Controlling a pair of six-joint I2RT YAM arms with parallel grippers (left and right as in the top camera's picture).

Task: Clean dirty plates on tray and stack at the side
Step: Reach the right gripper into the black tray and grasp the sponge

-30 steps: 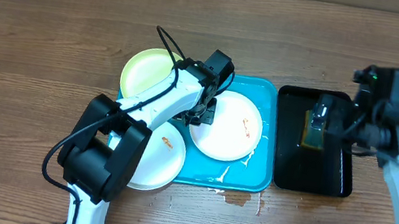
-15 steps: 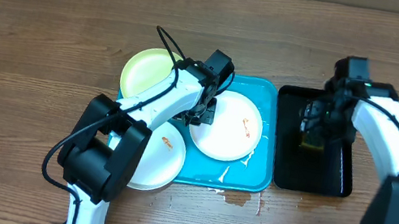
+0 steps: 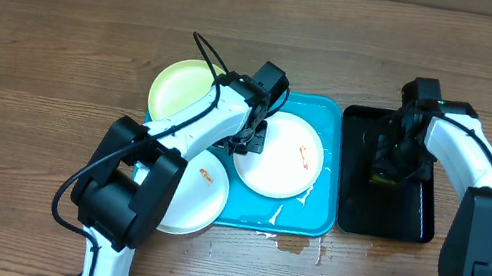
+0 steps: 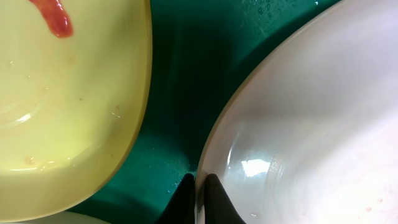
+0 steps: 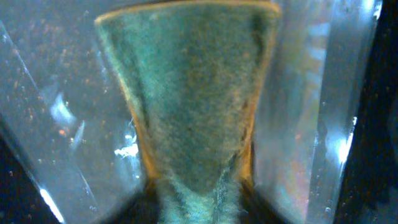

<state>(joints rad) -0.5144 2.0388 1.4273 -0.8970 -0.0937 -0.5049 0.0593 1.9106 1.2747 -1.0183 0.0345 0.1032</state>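
Turquoise tray [image 3: 308, 220], black tray [image 3: 396, 210]
Yellow-green plate [image 3: 179, 86] at 10 o'clock (red smear); white plate [image 3: 281, 170] at 3, orange-flecked; green sponge [image 5: 193, 106].

A: Overhead, can you see the fingertips of the left end effector [image 3: 250, 142]?

B: No, its own wrist covers them, and the arm behind it hides part of the other white plate [image 3: 204, 202]. In the left wrist view the fingers [image 4: 214, 202] run off the bottom edge. The clamped white plate [image 4: 298, 124] and the yellow-green plate [image 4: 68, 106], one to either side, are both cut off.

A: And the right end effector [image 3: 386, 168]?

B: Overhead, a yellow-green strip of the sponge shows under its fingers against the black tray [image 3: 415, 214]. Its wrist view is blurred: the sponge [image 5: 193, 106] is cut by the bottom edge, and the pale shapes beside it cannot be made out.
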